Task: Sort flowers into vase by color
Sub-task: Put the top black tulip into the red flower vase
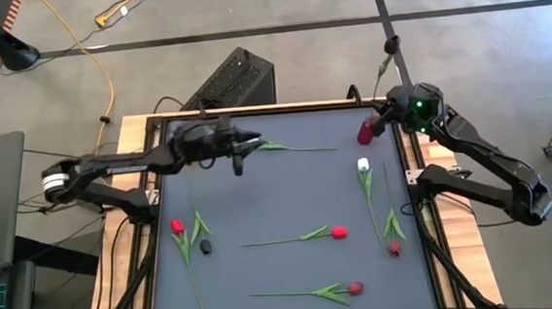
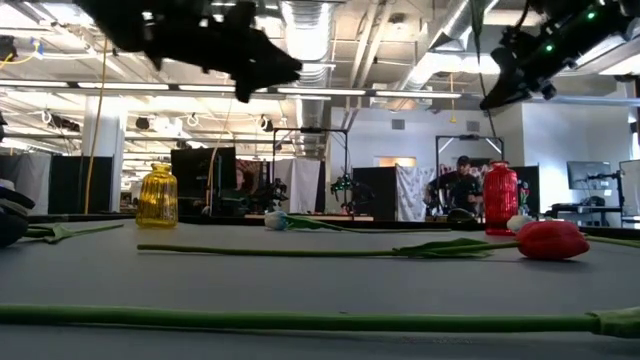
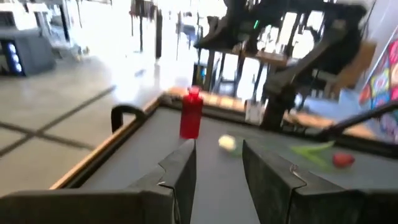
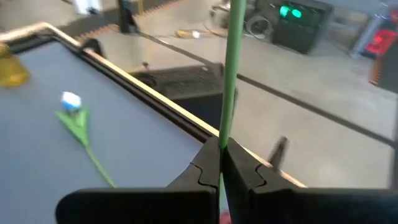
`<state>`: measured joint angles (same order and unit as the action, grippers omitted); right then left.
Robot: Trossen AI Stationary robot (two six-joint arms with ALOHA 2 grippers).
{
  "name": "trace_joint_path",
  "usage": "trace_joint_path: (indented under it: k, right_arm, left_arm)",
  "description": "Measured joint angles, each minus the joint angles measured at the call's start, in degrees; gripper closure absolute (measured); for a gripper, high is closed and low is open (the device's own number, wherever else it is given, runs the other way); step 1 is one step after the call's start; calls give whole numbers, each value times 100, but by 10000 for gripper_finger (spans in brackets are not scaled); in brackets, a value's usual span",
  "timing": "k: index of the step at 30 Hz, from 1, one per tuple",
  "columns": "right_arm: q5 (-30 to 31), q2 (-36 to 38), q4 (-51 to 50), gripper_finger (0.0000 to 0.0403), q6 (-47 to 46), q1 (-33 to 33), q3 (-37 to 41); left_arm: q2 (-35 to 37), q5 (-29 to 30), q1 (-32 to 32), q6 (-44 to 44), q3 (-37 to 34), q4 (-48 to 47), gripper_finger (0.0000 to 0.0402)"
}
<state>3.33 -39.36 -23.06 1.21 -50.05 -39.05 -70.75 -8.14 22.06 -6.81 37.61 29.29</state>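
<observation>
Grey tabletop (image 1: 288,188): my right gripper (image 4: 221,163) pinches a stem (image 4: 231,68) above the red vase (image 1: 367,130); left gripper (image 3: 217,168) gapes narrowly; seven flowers (image 1: 301,236) remain unsorted.

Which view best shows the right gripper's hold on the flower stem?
The right wrist view: the right gripper is shut on the green stem, which runs straight up from it. The high view shows the gripper small at the red vase; the low view gives only a silhouette; the left wrist view blurs it.

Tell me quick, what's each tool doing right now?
Left tool: open, empty, above the table's far side.
Right tool: closed on a green flower stem, near the red vase.
</observation>
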Motion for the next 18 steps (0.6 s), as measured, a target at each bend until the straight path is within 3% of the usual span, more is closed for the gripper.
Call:
trace_joint_path:
  k: [5, 14, 18]
  right_arm:
    - [118, -82, -75, 371, -80, -65, 0]
    - [298, -71, -4, 372, -73, -65, 9]
    - [300, 16, 672, 372, -76, -65, 490]
  left_arm:
    - [504, 154, 0, -215, -591, 535, 284]
    - [718, 199, -35, -289, -678, 422, 284]
    - [718, 219, -92, -297, -678, 340, 284]
